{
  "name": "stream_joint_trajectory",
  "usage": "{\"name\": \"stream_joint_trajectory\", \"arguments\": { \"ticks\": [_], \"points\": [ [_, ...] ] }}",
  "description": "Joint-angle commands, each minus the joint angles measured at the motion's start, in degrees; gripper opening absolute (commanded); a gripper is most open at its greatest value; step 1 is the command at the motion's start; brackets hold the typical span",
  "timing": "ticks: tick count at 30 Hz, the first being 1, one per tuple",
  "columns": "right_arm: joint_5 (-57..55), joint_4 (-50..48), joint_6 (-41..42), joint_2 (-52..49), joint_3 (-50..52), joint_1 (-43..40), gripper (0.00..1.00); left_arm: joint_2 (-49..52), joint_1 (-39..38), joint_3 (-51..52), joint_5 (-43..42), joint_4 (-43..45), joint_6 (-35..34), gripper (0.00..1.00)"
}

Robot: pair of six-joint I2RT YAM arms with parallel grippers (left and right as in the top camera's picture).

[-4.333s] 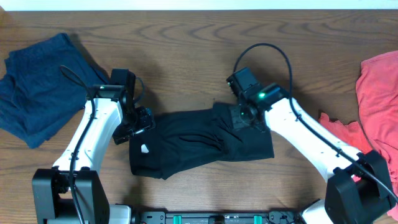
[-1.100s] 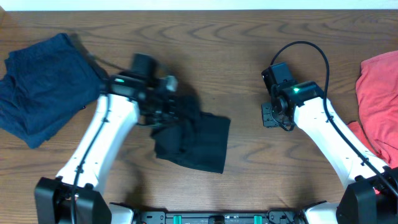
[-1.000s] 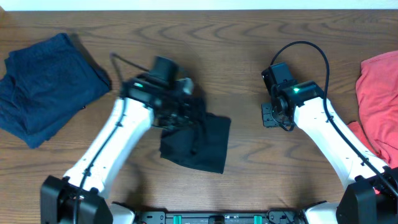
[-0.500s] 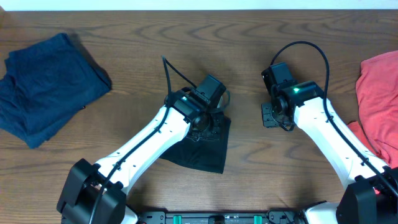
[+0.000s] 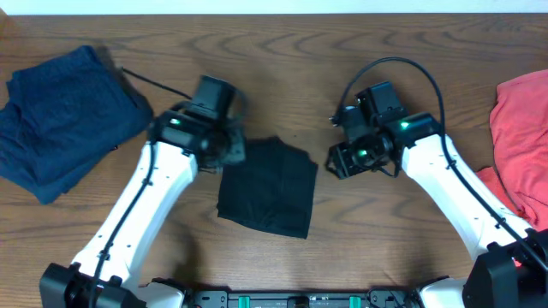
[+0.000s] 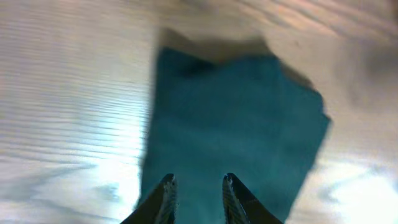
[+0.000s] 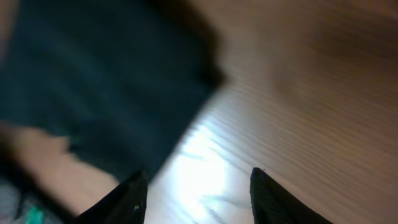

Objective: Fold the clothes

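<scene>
The black shirt (image 5: 267, 190) lies folded into a compact rectangle in the middle of the table. My left gripper (image 5: 229, 152) hovers at its upper left edge. In the left wrist view the gripper (image 6: 198, 184) is open by a narrow gap with nothing between its fingers, and the folded cloth (image 6: 236, 124) lies flat below, blurred. My right gripper (image 5: 336, 162) hangs just right of the shirt. The right wrist view shows it (image 7: 199, 186) partly open over bare wood, with the shirt's corner (image 7: 93, 81) at the upper left.
A navy blue garment (image 5: 64, 120) lies crumpled at the far left. A coral-red garment (image 5: 522, 145) lies at the right edge. Bare wooden table (image 5: 274, 68) stretches behind the shirt. The arms' base rail (image 5: 291, 299) runs along the front edge.
My left gripper has let go of the shirt and swung back left to its upper left edge. My right gripper rose a little and opened wider.
</scene>
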State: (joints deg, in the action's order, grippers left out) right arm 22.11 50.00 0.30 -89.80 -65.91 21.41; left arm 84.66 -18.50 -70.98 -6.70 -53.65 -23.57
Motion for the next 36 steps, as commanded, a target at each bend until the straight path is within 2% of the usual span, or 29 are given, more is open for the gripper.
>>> {"name": "stream_joint_trajectory", "arguments": {
  "ticks": [1, 10, 17, 19, 24, 27, 30, 36],
  "points": [
    [9.53, -0.87, -4.11, -1.6, 0.04, 3.19, 0.54, 2.08, 2.25, 0.94, 2.25, -0.26, 0.76, 0.27],
    [9.9, -3.52, -0.09, -11.52, 0.04, 13.25, 0.49, 9.01, 2.03, 7.98, 0.94, 1.64, 0.76, 0.27],
    [8.76, -3.48, 1.84, -20.41, 0.04, 17.27, 0.38, 13.55, 2.03, 15.54, 0.87, 4.74, 0.74, 0.26],
    [5.14, -3.21, 5.07, -22.29, 0.04, 17.2, 0.35, 13.92, 2.03, 17.42, 0.7, 5.03, 0.48, 0.26],
    [-11.02, -2.14, 13.46, -23.74, 0.02, 15.17, 0.35, 13.92, 2.03, 21.14, 0.68, 3.69, -1.18, 0.25],
    [-20.41, -4.04, 13.42, -23.41, -0.55, 13.4, 0.37, 13.84, 2.03, 22.1, -4.13, 1.79, -2.1, 0.21],
    [-28.22, -7.43, 13.35, -23.34, -1.88, 11.52, 0.44, 12.96, 2.03, 22.12, -9.62, 0.7, -4.04, 0.2],
    [-29.81, -9.88, 9.9, -23.28, -8.11, 8.44, 0.46, 3.89, 2.03, 22.08, -9.53, 0.83, -5.7, 0.21]
  ]
}}
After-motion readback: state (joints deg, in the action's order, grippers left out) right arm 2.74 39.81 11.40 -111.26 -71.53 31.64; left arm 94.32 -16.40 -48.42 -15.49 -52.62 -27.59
